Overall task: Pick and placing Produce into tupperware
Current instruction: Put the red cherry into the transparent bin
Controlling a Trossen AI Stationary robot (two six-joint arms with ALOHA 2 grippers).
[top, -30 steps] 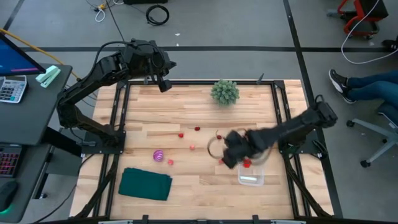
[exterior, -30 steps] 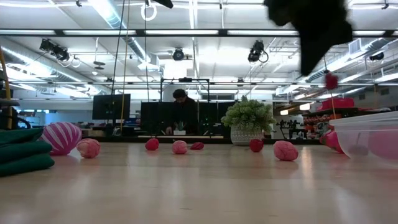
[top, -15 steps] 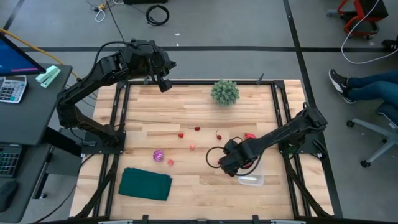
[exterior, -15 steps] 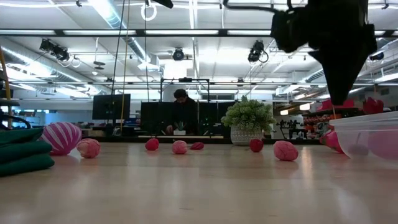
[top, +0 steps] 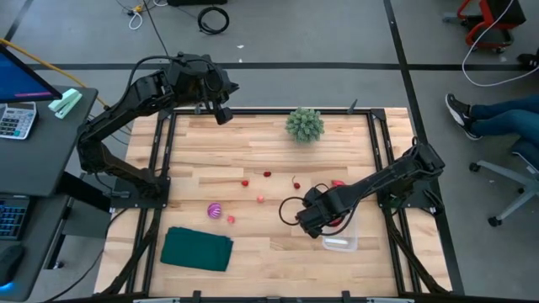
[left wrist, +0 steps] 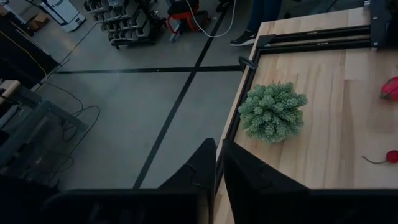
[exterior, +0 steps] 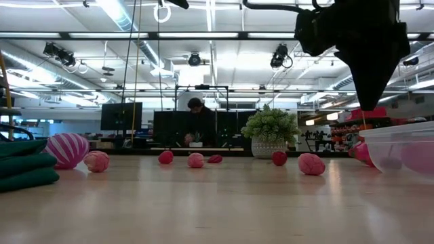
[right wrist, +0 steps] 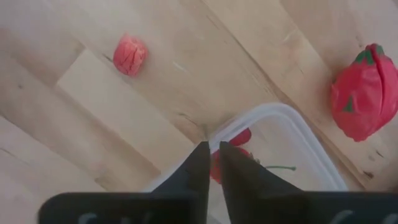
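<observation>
My right gripper [right wrist: 209,163], fingers nearly closed and empty, hovers over the tub [top: 339,238] at lower right, cherries inside. Next: fetch the berry [right wrist: 130,55] nearby. My left gripper [left wrist: 217,180], closed, waits upper left.

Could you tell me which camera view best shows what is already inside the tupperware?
The right wrist view: it looks down into the tupperware at red produce. The high view has the right gripper partly covering it; the low view shows only its wall.
</observation>
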